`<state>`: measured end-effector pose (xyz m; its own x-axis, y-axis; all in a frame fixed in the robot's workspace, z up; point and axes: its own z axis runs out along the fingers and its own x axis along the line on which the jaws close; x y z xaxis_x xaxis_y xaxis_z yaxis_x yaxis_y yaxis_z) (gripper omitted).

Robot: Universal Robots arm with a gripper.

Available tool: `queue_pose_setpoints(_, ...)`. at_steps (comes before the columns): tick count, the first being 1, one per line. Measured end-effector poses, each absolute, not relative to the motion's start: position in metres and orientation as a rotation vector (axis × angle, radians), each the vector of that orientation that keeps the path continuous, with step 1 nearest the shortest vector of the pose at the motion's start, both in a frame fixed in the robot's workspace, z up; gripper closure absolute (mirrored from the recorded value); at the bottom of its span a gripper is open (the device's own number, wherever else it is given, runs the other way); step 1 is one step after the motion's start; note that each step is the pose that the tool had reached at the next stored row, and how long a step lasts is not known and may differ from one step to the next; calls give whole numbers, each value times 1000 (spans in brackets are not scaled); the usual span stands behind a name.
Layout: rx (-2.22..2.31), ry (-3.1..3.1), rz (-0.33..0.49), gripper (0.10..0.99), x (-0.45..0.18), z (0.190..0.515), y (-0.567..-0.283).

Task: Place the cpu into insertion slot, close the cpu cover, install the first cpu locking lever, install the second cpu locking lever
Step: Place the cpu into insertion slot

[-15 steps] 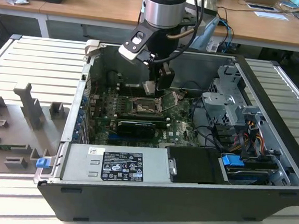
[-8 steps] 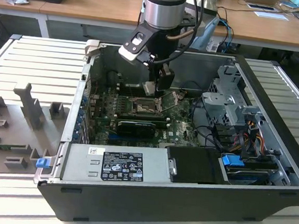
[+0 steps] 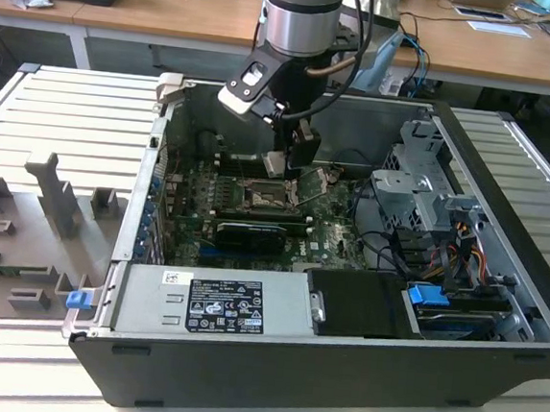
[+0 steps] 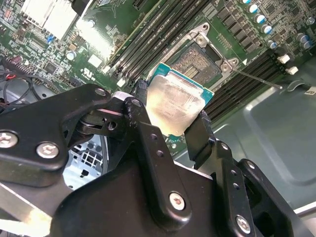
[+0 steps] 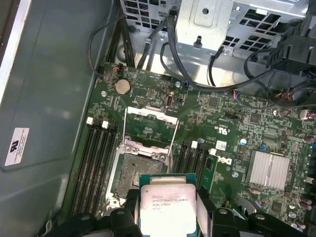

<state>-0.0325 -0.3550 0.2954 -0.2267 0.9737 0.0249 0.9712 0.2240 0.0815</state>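
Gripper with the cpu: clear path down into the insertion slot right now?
Likely yes. The gripper holds the cpu above and just beside the insertion slot. The cpu cover is swung open, and nothing lies over the slot. Memory slots flank it on both sides but stay outside its rim.

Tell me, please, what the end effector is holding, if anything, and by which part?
The end effector holds the cpu, clamped at two opposite side edges, its pale face exposed. It is not yet in the insertion slot.
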Motion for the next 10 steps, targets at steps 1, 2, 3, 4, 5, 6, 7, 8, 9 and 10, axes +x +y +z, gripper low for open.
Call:
queue_pose_setpoints(1, 1934, 2433, 123, 541, -33, 295, -355)
queue_pose_setpoints(2, 1934, 2433, 123, 541, -33, 295, -355)
queue_pose_setpoints(3, 1934, 2433, 123, 541, -33, 295, -355)
queue_pose_setpoints(4, 1934, 2433, 124, 541, -33, 294, -355)
queue_pose_setpoints(5, 1934, 2433, 124, 541, -33, 294, -355)
queue_pose_setpoints(6, 1934, 2433, 124, 541, -33, 294, -355)
queue_pose_setpoints(7, 1934, 2433, 123, 541, -33, 293, -355)
queue_pose_setpoints(8, 1934, 2433, 124, 541, -33, 293, -355)
queue_pose_setpoints(9, 1934, 2433, 124, 541, -33, 293, -355)
queue_pose_setpoints(10, 1934, 2433, 124, 541, -33, 292, -355)
